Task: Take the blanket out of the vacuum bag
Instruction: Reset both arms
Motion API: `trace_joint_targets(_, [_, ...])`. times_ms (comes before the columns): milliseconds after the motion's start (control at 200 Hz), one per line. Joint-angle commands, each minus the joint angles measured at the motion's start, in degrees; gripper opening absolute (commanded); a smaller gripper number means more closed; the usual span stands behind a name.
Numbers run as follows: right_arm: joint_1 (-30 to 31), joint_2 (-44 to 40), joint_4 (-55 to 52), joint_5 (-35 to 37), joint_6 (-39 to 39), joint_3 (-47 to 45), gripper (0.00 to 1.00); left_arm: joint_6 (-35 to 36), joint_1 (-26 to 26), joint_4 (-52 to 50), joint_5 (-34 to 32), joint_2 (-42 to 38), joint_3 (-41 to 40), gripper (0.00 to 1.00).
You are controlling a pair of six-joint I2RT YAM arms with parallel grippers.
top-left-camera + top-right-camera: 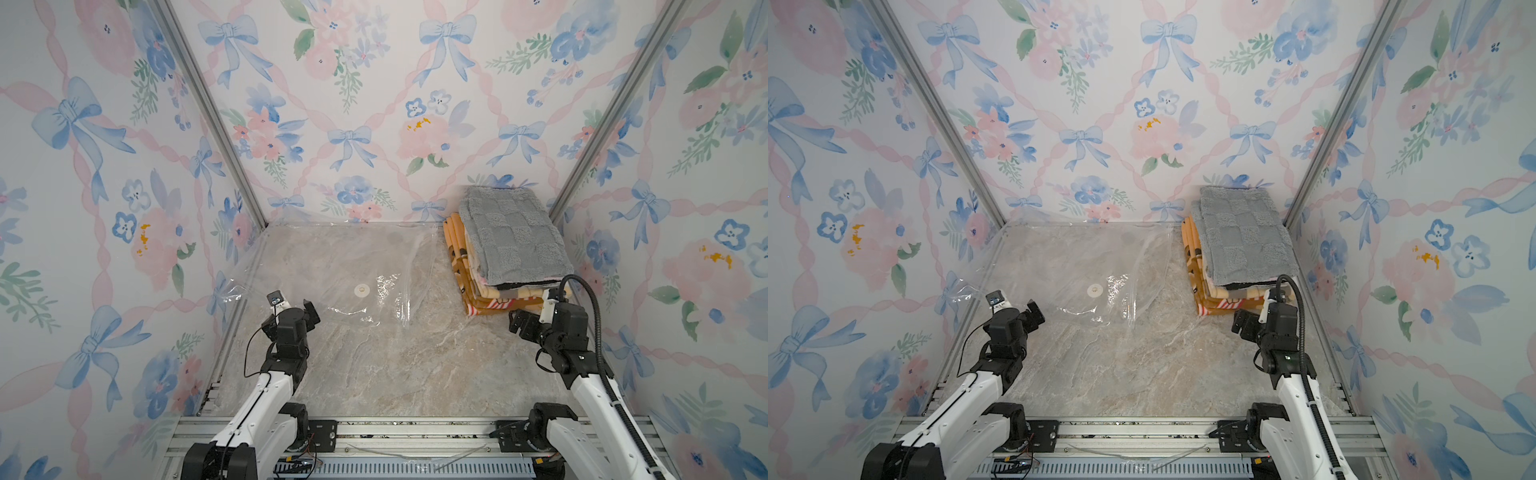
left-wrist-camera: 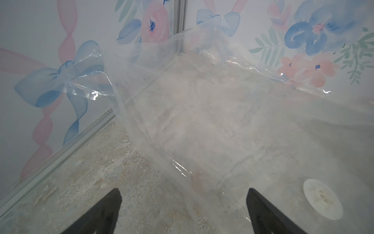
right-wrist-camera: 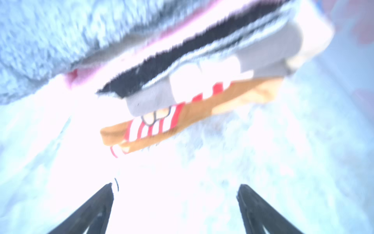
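i think this job is done
my left gripper [image 2: 183,191] is open with nothing in it, by the flat clear vacuum bag [image 1: 332,266]; the grey blanket [image 1: 515,237] lies on a pile [image 1: 490,300] further right, outside the bag; my right gripper [image 3: 175,185] is open and empty too.

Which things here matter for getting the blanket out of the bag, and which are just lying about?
In the job:
- vacuum bag, lying flat and empty
- grey blanket, topping the corner stack, probably the one meant
- left end effector and right end effector, both open and empty

Just lying about:
- orange patterned blankets under the grey one
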Motion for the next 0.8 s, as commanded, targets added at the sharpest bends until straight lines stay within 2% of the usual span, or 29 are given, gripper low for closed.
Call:
trace_joint_targets(0, [2.4,-1.5,19.3,6.5,-9.8,-7.2,0.96,7.3,-0.4,13.2,2.4,6.1,-0.8,0.98])
trace_joint_targets(100, [2.9,-1.2,27.7,8.8,-12.6,-12.6,0.96,13.3,-1.7,21.9,3.7,11.8,-1.6,0.98])
trace_joint_targets(175, [1.8,1.7,32.3,6.4,-12.5,-14.5,0.96,16.8,-1.4,31.2,8.5,16.1,-3.5,0.98])
trace_joint_targets(225, [1.6,3.4,30.4,4.6,-13.0,-13.0,0.96,18.4,-0.9,36.0,13.1,18.7,-4.0,0.98])
trace_joint_targets(280, [1.5,5.9,33.1,4.2,-13.2,-12.8,0.96,19.8,-0.6,39.9,17.2,20.9,-3.9,0.98])
trace_joint_targets(470, [0.2,16.5,46.0,-0.4,-13.1,-11.9,0.96,23.8,-0.4,58.3,24.2,35.6,-5.5,0.98])
trace_joint_targets(560, [0.8,20.0,50.0,-0.5,-13.9,-11.5,0.96,21.7,0.2,50.1,21.9,32.9,-3.3,0.98])
trace_joint_targets(660, [1.4,22.1,59.1,2.4,-14.4,-14.1,0.96,20.4,0.2,49.2,18.3,34.8,-1.1,0.98])
trace_joint_targets(795, [1.0,25.3,62.9,2.1,-15.4,-13.7,0.96,20.0,0.5,47.1,18.0,34.3,-0.6,0.98])
